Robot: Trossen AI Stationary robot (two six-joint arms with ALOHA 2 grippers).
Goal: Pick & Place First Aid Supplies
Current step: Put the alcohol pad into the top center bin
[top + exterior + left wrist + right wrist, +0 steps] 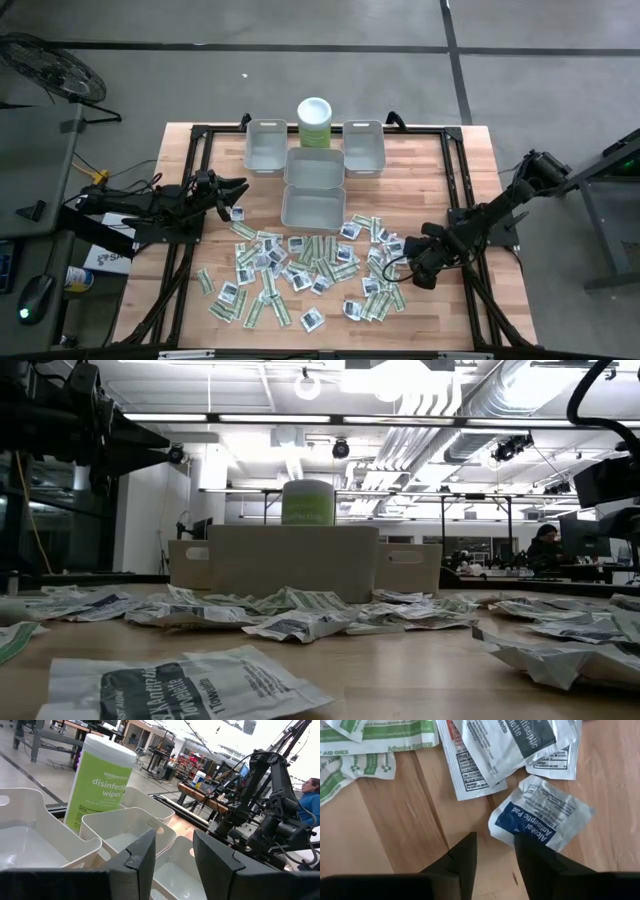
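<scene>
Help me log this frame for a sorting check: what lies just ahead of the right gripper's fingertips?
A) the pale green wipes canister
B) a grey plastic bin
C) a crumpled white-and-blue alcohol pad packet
C: the right wrist view shows the crumpled white-and-blue alcohol pad packet on the wood just beyond the right gripper.

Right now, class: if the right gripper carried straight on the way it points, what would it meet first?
Most likely the alcohol pad packet, lying flat on the wooden table just ahead of the right gripper, whose fingers stand slightly apart. Depth is hard to judge.
</scene>
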